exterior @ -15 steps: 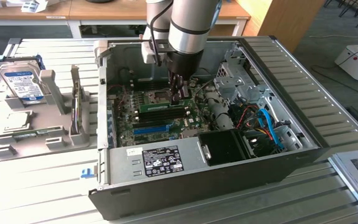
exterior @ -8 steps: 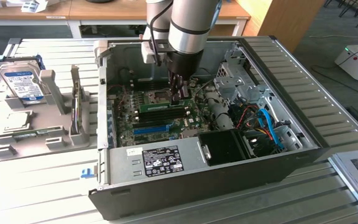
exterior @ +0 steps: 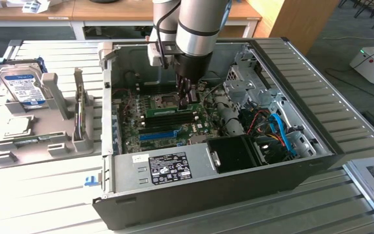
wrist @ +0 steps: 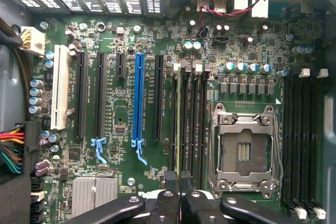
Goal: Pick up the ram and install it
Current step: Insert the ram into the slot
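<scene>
Pincer (wrist: 180, 181) down inside the open computer case (exterior: 194, 197), my fingers (wrist: 170, 178) drawn together with no gap between the tips. The ram (wrist: 179, 119) stands edge-on in a black slot of the motherboard (wrist: 121, 124), between the blue slot (wrist: 138, 98) and the bare processor socket (wrist: 242, 150). My tips meet right over its near end. Clamping or only touching: cannot tell. In the exterior view, my pincer (exterior: 185, 101) stands upright over the green ram (exterior: 164, 110).
</scene>
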Tool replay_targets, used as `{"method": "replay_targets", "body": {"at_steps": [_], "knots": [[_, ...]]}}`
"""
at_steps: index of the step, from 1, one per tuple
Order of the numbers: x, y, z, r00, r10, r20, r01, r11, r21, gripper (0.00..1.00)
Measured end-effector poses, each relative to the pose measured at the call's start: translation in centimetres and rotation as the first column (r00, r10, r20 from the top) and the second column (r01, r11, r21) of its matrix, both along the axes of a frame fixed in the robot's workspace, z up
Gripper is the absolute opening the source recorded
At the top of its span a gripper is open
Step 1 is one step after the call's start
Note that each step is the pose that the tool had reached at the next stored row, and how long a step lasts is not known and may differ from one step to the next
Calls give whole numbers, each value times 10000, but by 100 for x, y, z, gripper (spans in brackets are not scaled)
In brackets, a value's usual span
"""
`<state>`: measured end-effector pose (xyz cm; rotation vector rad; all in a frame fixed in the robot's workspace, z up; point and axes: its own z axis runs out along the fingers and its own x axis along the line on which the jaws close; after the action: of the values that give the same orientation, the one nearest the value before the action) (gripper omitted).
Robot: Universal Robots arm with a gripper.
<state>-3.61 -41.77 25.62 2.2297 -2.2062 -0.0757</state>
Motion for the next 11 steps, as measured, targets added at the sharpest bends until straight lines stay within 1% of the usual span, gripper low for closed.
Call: {"method": "replay_targets", "body": {"at_steps": [11], "knots": [[0,1,-48,10000,0,1,0,10000,2,11]]}}
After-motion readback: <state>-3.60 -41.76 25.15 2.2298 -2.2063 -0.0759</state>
